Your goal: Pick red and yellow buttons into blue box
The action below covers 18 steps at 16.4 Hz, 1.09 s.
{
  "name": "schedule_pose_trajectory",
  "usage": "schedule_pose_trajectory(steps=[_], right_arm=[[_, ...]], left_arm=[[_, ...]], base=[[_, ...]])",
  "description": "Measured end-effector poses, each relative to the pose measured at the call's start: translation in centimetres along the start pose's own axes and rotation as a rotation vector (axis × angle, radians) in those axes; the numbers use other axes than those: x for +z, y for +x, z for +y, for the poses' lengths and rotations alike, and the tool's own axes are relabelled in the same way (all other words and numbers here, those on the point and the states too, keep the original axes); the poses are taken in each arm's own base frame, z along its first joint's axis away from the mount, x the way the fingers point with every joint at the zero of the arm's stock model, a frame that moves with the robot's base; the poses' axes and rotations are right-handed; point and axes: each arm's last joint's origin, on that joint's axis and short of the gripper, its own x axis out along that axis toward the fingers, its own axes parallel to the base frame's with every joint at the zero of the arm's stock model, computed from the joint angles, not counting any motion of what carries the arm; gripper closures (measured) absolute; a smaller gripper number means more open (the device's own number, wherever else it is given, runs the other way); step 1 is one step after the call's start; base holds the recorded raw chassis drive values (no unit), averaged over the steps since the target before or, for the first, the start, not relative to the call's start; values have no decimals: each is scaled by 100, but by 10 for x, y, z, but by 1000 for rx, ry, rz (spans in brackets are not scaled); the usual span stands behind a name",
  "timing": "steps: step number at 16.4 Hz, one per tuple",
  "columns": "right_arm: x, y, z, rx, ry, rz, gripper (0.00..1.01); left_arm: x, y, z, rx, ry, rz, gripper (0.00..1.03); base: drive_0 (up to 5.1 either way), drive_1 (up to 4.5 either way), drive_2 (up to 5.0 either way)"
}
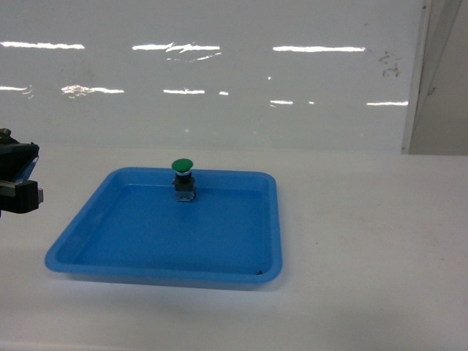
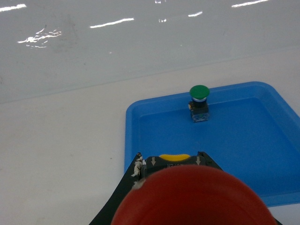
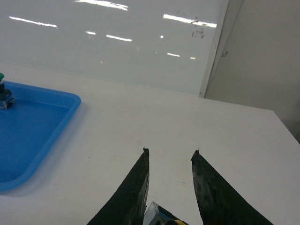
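The red button (image 2: 192,197) fills the bottom of the left wrist view, its round cap close to the camera. My left gripper (image 2: 170,154) is shut on it, over the tray's near-left corner. In the head view this gripper (image 1: 22,194) shows only at the far left edge. My right gripper (image 3: 169,151) hangs over bare white table. Deep between its fingers sits a clear-and-black base with a sliver of yellow, the yellow button (image 3: 161,216). The right gripper is outside the head view. The blue box is the shallow tray.
A shallow blue tray (image 1: 146,234) lies mid-table with a green-capped button (image 1: 183,175) standing near its far rim. A glossy white wall runs behind the table, and a grey pillar (image 1: 439,73) stands at the back right.
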Motion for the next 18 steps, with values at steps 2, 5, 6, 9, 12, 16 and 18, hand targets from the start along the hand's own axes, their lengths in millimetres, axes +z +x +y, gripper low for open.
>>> schedule_pose_trajectory(steps=[2, 5, 6, 9, 12, 16, 18], right_arm=[[0, 0, 0, -1, 0, 0, 75], [0, 0, 0, -1, 0, -1, 75], [0, 0, 0, -1, 0, -1, 75], [0, 0, 0, -1, 0, 0, 75], [0, 0, 0, -1, 0, 0, 75], [0, 0, 0, -1, 0, -2, 75], [0, 0, 0, -1, 0, 2, 75]], left_arm=[[0, 0, 0, 0, 0, 0, 77], [0, 0, 0, 0, 0, 0, 77], [0, 0, 0, 0, 0, -3, 77], [0, 0, 0, -1, 0, 1, 77], [0, 0, 0, -1, 0, -1, 77], [0, 0, 0, -1, 0, -3, 77], [0, 0, 0, -1, 0, 1, 77]], base=[[487, -259, -259], [508, -237, -237], [495, -251, -251], [506, -239, -239], [501, -238, -238], [488, -343, -136], [476, -356, -143]])
